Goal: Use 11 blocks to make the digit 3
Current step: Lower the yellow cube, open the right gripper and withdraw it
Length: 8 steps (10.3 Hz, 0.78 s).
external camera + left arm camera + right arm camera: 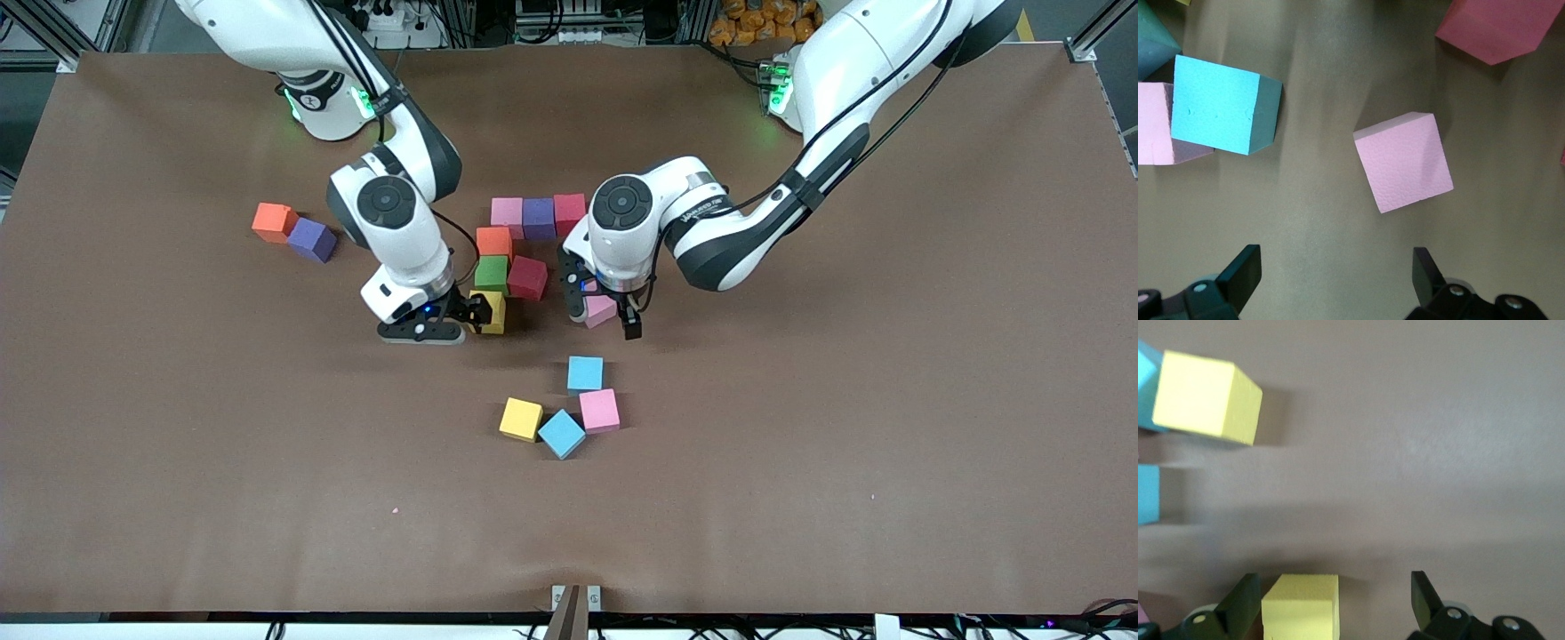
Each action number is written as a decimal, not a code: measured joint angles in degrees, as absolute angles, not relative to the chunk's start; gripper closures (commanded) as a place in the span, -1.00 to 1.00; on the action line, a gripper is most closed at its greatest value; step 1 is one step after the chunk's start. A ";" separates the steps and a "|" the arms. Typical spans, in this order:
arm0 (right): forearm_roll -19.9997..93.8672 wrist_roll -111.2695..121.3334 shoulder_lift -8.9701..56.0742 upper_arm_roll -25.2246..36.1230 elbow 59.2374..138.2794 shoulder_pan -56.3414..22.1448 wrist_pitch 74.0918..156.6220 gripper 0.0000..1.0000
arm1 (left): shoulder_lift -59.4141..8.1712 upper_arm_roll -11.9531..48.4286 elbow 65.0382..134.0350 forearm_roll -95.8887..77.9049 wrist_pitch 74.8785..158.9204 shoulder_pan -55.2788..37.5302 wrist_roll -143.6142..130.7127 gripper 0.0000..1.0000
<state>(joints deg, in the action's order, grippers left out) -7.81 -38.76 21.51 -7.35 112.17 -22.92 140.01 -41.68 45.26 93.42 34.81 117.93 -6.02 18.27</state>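
Observation:
A cluster of blocks sits mid-table: pink (508, 213), purple (539, 218) and red (569, 212) in a row, with orange (493, 241), green (492, 273) and another red (528, 276) nearer the camera. My right gripper (476, 316) is open above the table. A yellow block (1300, 607) sits below its fingers, nearer to one finger (1245, 597). My left gripper (602, 313) hangs open over a lone pink block (1403, 162), which lies just clear of its fingertips (1245, 267).
Nearer the camera lie a sky-blue block (585, 373), a pink one (599, 410), a second sky-blue one (562, 433) and a yellow one (520, 419). An orange block (273, 221) and a purple block (312, 239) sit toward the right arm's end.

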 measured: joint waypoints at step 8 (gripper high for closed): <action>-4.68 -36.42 38.31 -6.86 87.56 -18.10 129.84 -1.00 | -41.73 44.05 93.41 34.81 119.89 -5.71 18.26 -1.00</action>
<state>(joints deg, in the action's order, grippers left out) -4.68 -36.42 38.31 -6.86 87.56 -18.10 129.84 -41.73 44.05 93.41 34.81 119.89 -5.71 18.26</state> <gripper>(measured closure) 0.000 0.000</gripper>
